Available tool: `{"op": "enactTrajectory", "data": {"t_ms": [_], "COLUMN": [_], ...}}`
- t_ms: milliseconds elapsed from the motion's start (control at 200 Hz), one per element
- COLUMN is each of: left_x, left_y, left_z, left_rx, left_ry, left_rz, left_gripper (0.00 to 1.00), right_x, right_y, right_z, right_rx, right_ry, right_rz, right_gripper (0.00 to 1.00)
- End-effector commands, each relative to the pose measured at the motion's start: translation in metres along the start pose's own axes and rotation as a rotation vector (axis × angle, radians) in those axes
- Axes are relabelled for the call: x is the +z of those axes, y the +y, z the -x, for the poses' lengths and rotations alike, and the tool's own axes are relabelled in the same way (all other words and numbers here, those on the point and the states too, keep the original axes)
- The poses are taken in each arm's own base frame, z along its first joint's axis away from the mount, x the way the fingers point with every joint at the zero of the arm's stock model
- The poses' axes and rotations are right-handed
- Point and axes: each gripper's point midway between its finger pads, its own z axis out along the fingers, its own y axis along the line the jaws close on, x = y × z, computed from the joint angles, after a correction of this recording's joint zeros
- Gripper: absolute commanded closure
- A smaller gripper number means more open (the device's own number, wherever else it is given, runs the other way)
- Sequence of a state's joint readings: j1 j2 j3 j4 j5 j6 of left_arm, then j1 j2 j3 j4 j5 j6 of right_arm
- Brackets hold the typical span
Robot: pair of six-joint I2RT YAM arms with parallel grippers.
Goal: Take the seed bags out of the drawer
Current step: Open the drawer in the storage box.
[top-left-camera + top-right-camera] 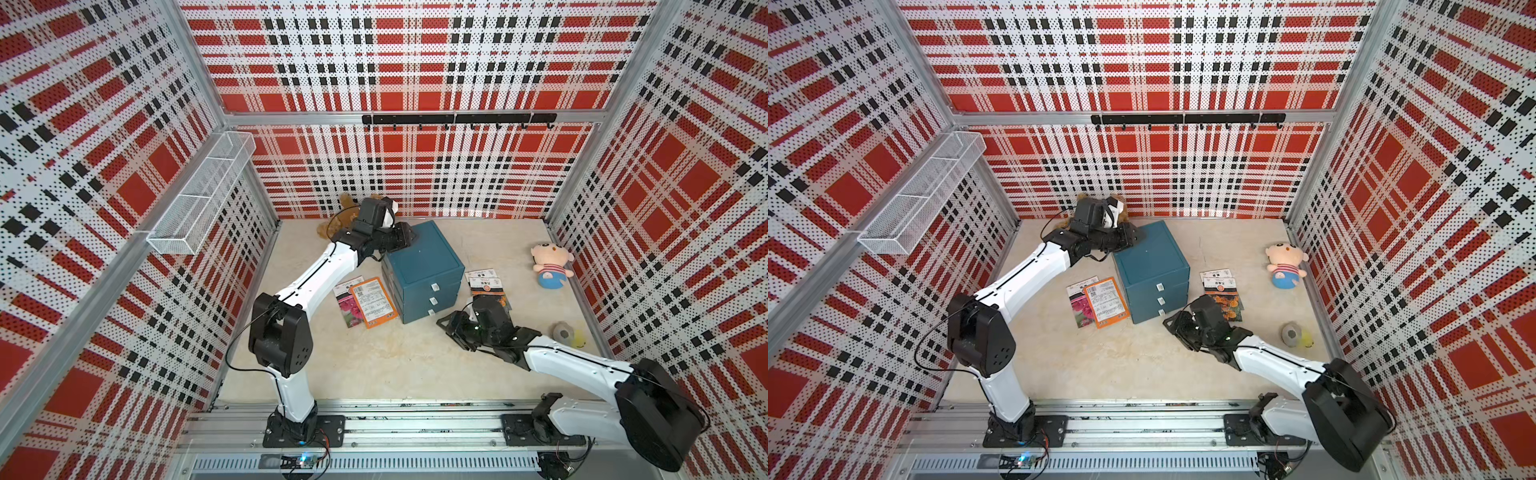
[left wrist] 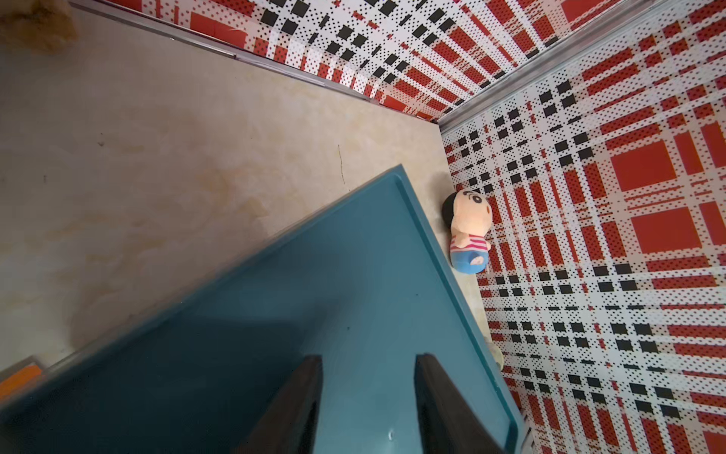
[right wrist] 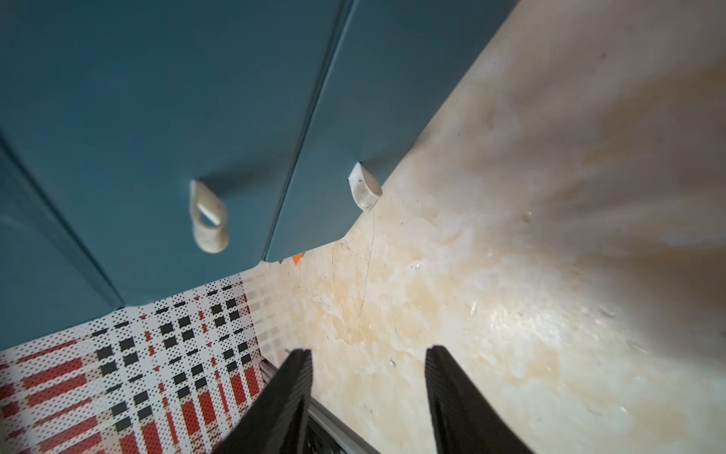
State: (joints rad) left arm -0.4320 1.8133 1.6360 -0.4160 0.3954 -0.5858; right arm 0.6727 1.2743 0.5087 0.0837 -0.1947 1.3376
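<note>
A teal cabinet [image 1: 424, 253] [image 1: 1150, 257] stands mid-floor, and its three drawers look pushed in, with white pulls [image 3: 208, 220] on their fronts. Seed bags lie on the floor on both sides of it. On the left are an orange-bordered one with a white label [image 1: 372, 302] [image 1: 1105, 301] and a pink-flower one [image 1: 348, 305]. On the right are more bags [image 1: 484, 280] [image 1: 1219, 284], partly hidden under my right arm. My left gripper [image 1: 410, 237] [image 2: 367, 357] rests over the cabinet's top back corner, open and empty. My right gripper [image 1: 441, 324] [image 3: 369, 350] hovers low in front of the drawers, open and empty.
A plush doll [image 1: 550, 264] [image 2: 469, 232] lies by the right wall. A brown plush toy [image 1: 345, 203] sits behind my left arm. Small grey [image 1: 563, 331] and yellow [image 1: 579, 340] toys lie at the right. A wire basket [image 1: 199, 199] hangs on the left wall, and a hook rail [image 1: 457, 119] on the back wall.
</note>
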Motion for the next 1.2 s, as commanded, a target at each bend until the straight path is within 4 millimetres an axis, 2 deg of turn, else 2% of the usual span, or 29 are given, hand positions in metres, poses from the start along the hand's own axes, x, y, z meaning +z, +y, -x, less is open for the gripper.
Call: {"op": "enactTrajectory", "data": {"t_ms": [0,205,451,656,907,1072,1197], "left_x": [0.007,0.007,0.008,0.007,0.007,0.008,0.01], "left_y": [0.015,0.019,0.018,0.018,0.024,0.03,0.038], "left_z": [-0.015,-0.02,-0.022,-0.023,-0.029,-0.031,-0.033], "left_rx": [0.001,-0.019,-0.036,-0.041,-0.045,-0.055,-0.063], "left_ry": [0.045,0.059,0.067,0.068,0.08,0.076,0.074], "left_rz": [0.011,0.008,0.0,0.0,0.012,0.034,0.059], "left_gripper": [0.55,0.55,0.55,0.55,0.55,0.55,0.55], "right_x": [0.012,0.032,0.056,0.051,0.053,0.047,0.026], "right_y": [0.017,0.022,0.029,0.024,0.017,0.01,0.0], "right_z": [0.018,0.029,0.032,0.039,0.04,0.03,0.02], "right_rx": [0.08,0.161,0.205,0.227,0.239,0.222,0.207], "right_ry": [-0.126,-0.18,-0.168,-0.208,-0.206,-0.178,-0.169], "right_rz": [0.097,0.166,0.187,0.185,0.177,0.154,0.132], "right_gripper": [0.46,0.47,0.55,0.65,1.0,1.0,1.0]}}
